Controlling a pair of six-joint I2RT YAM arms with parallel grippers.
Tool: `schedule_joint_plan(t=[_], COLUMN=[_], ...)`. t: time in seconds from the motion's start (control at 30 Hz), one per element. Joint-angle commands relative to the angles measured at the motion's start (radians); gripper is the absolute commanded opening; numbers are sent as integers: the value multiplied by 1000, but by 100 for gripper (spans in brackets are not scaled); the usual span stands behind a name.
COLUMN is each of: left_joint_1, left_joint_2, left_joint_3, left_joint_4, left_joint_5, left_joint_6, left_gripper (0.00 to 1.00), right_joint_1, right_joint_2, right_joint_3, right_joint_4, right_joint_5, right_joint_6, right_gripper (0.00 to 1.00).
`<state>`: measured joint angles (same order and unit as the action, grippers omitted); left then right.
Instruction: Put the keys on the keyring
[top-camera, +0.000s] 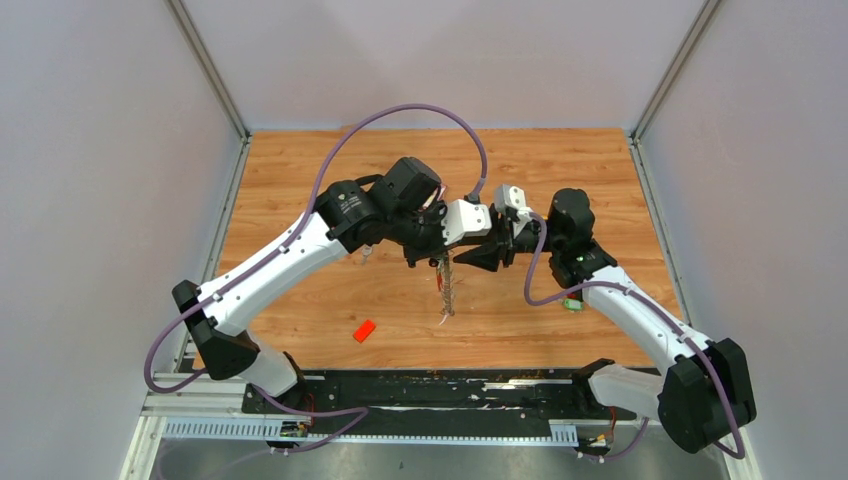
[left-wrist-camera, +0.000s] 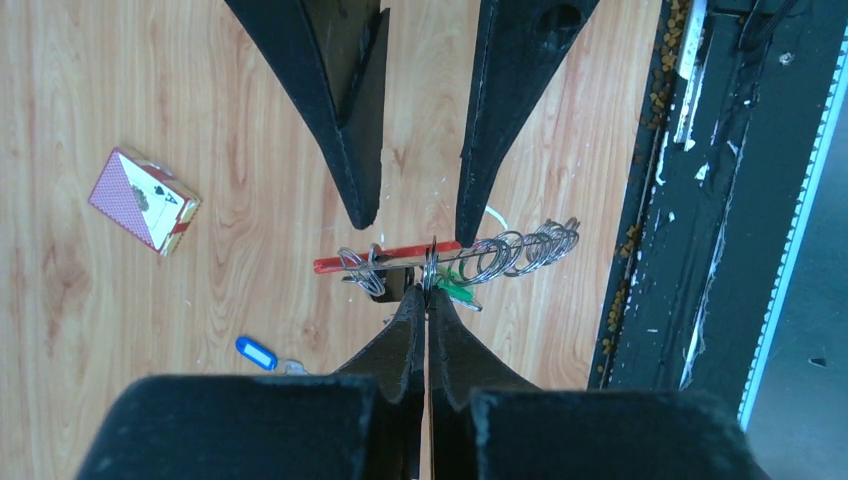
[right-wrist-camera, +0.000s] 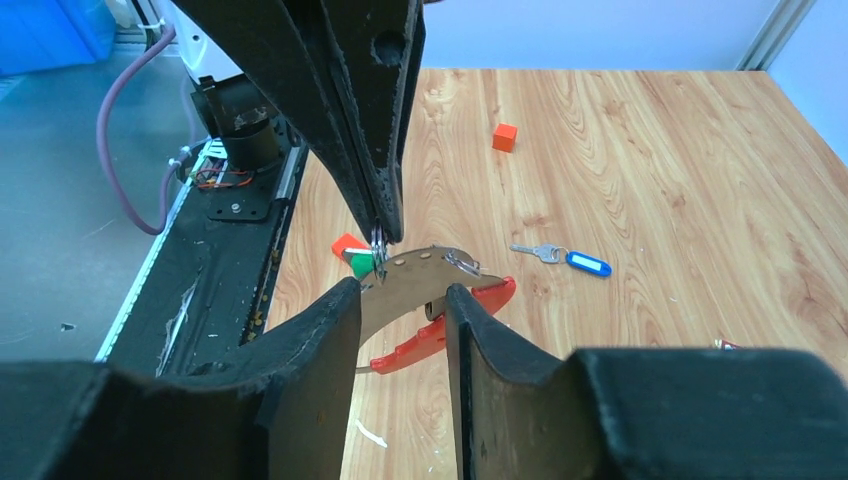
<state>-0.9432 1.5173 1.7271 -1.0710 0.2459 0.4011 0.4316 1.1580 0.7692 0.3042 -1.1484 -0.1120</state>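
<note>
**Colours and patterns on the work surface**

The table (top-camera: 290, 160) shows pale wood grain. The keyring (left-wrist-camera: 400, 256) has a red strap, silver wire rings and a dull grey-brown strip. One key carries a green tag (left-wrist-camera: 456, 287). The blue tag (right-wrist-camera: 588, 263) on another has a white label, and its key is silver. The card box (left-wrist-camera: 145, 200) has a red patterned back and a white ace face. The small block (top-camera: 364, 331) is orange-red. The left gripper (left-wrist-camera: 427, 300) and right gripper (right-wrist-camera: 402, 290) are black, and the cables (top-camera: 420, 106) are purple.

One keyring (right-wrist-camera: 425, 268) is counted. Two keys are seen: one green-tagged key (right-wrist-camera: 358, 266) and one blue-tagged key (right-wrist-camera: 572, 261). One orange cube (right-wrist-camera: 505, 137), one orange-red block (right-wrist-camera: 346, 244) and one card box (left-wrist-camera: 145, 200) are tallied.
</note>
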Motion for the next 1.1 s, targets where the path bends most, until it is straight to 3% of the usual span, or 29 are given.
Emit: schedule_joint_plan(t=[0.0, 0.27, 0.57, 1.07], left_joint_1=[-6, -6, -6, -6], left_joint_2=[-29, -21, -7, 1], left_joint_3=[-9, -15, -23, -28], left_joint_4=[64, 69, 72, 76], left_joint_5=[36, 37, 40, 47], left_joint_6=[-23, -25, -25, -26], left_gripper=[0, 0, 0, 0], right_joint_1=[9, 24, 37, 47], right_joint_2=[3, -6, 3, 10], right_joint_3=[6, 15, 25, 40], right_joint_4=[64, 70, 49, 31], right_joint_5=[-53, -56, -47, -35], right_joint_6=[39, 51, 36, 32], right_gripper=[36, 31, 19, 16])
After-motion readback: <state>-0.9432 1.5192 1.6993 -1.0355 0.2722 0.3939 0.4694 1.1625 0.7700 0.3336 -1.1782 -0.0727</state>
